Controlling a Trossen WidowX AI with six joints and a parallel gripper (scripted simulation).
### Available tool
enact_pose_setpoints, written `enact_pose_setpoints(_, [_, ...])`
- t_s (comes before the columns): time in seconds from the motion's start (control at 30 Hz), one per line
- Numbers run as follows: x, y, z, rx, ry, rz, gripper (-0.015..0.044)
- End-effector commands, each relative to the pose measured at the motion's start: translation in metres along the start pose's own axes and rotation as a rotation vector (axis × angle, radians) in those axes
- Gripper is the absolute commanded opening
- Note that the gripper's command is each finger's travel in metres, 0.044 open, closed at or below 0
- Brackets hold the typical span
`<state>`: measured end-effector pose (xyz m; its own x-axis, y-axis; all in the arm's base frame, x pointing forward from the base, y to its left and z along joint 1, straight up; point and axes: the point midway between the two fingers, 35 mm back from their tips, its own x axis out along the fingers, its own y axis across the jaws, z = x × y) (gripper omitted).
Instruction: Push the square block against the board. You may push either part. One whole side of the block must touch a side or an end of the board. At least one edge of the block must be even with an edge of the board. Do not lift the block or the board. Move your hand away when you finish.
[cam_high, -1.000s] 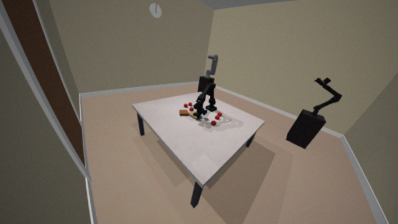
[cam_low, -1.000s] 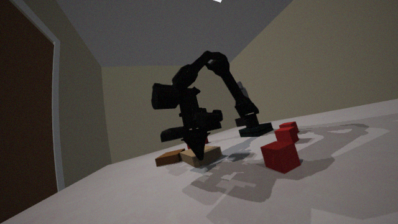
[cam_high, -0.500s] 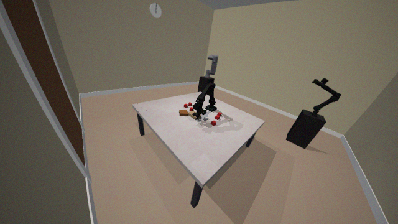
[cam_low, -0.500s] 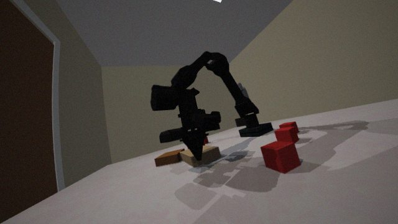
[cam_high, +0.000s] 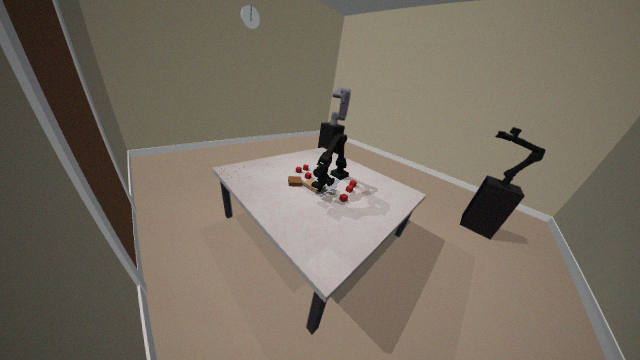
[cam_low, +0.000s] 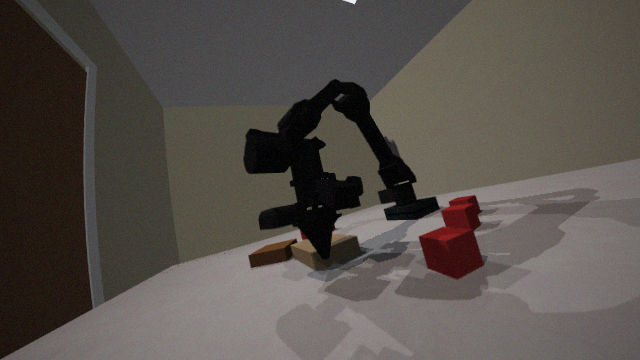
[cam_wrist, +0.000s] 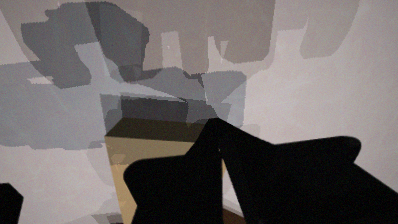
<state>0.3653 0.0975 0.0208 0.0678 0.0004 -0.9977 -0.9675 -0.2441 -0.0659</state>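
Note:
A tan wooden piece (cam_high: 310, 185) (cam_low: 345, 246) (cam_wrist: 150, 149) lies flat on the table and looks the longer of the two. An orange-brown wooden piece (cam_high: 295, 181) (cam_low: 272, 253) lies flat just left of it in the top and exterior views; a bit of brown shows at the bottom of the wrist view. The two stand at an angle, with their near corners very close; I cannot tell whether they touch. My gripper (cam_high: 316, 188) (cam_low: 325, 257) (cam_wrist: 213, 122) is shut and empty, pointing down at the tan piece's near side, low by the table. Its fingers hide part of that piece.
Red cubes stand on the table (cam_high: 320, 250): three on the right (cam_high: 343, 198) (cam_low: 450, 252), and three behind the wooden pieces, one of them close (cam_high: 308, 175). My arm's base (cam_high: 340, 174) (cam_low: 412, 209) stands behind. Shadows fall around the gripper.

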Motion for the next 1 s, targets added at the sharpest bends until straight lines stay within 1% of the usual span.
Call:
enact_pose_setpoints(0.0, [0.008, 0.003, 0.014, -0.009, -0.019, 0.024, 0.0000])
enact_pose_setpoints(0.37, [0.007, 0.003, 0.031, -0.009, -0.021, 0.024, 0.0000])
enact_pose_setpoints(0.97, [0.007, 0.003, 0.032, -0.009, -0.021, 0.024, 0.0000])
